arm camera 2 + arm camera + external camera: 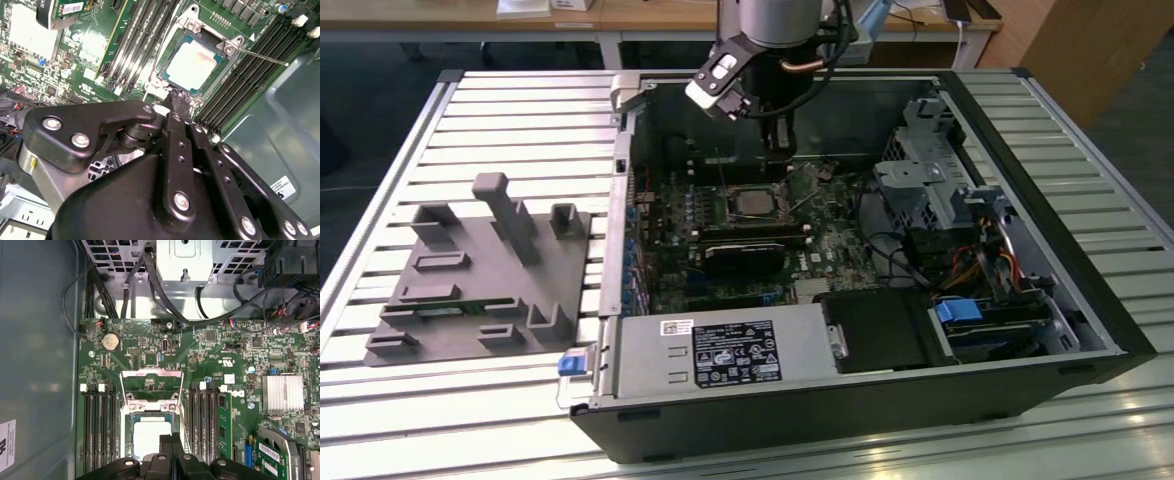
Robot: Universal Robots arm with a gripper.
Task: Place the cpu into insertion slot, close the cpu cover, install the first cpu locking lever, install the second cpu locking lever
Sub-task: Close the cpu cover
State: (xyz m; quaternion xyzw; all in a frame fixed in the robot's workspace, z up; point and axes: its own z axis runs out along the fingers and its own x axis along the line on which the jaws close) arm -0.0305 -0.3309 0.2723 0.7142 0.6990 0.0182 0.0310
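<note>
Here the claw (171, 439), seemingly closed on nothing, hangs over the cpu (146, 437) between memory slots (97, 425).

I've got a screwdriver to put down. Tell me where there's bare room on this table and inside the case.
Bare slats lie on the table between the grey fixture and the near edge, and along the exterior view's right of the case. Inside, the plain panel beside the memory slots is free. Crowded: the cpu by the pincer, and the cables.
</note>
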